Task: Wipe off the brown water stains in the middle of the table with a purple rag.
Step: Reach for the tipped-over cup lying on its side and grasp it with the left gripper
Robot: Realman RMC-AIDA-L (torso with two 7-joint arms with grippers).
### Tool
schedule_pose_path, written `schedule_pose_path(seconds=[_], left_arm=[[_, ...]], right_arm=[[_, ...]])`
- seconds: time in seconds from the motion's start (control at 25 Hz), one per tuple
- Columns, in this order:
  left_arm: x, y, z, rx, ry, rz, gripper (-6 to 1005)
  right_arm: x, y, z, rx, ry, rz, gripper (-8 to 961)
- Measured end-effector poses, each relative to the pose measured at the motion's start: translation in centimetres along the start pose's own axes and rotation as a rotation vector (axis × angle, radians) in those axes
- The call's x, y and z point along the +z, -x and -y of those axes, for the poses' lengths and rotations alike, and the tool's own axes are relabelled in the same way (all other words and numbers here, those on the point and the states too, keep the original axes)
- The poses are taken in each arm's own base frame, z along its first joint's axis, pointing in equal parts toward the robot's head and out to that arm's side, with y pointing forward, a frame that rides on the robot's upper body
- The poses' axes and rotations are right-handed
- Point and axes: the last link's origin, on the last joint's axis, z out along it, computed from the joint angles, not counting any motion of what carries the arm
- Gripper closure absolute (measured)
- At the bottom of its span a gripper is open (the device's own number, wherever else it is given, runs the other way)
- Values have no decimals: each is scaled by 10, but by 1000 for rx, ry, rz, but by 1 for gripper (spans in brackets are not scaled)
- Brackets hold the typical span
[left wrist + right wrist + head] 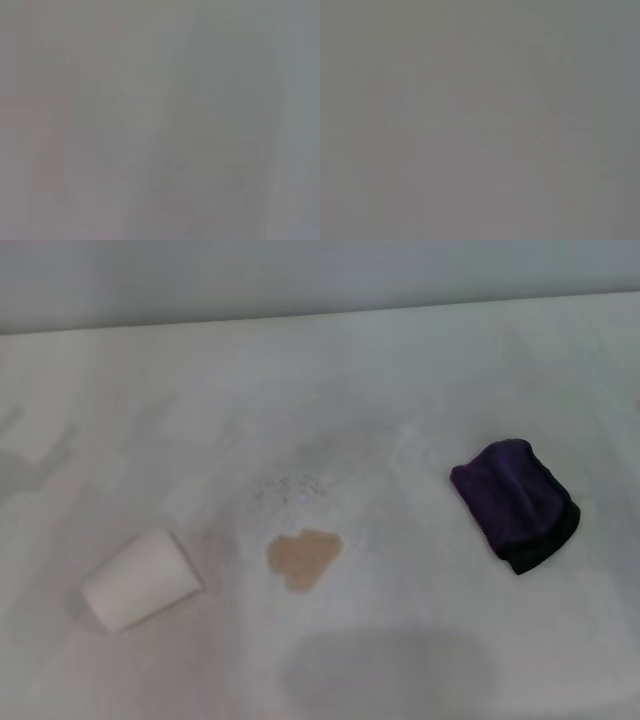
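In the head view the brown water stain (303, 558) is a small tan blotch near the middle of the white table (420, 370). The purple rag (514, 502), a rounded dark purple bundle with a black edge, lies on the table to the right of the stain, well apart from it. Neither gripper nor arm shows in the head view. Both wrist views show only a flat grey field with nothing to make out.
A small white cup (140, 578) lies on its side left of the stain. Faint grey speckles (290, 488) sit just behind the stain. A grey shadow (385, 670) falls on the table near the front edge. The table's far edge (320, 312) meets a grey wall.
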Motion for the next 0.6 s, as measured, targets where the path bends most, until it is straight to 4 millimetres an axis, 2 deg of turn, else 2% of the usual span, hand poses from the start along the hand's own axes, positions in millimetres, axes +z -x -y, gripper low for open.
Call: schedule_pose_path(seconds=[0.2,0.6], left_arm=[[6,-23,1,-36,96,132,125],[33,-47,-11,48,226,517,124]], right_arm=[[-2,-1,-3,14,5,4,78],[-1,3,-7,24,14,30,79]])
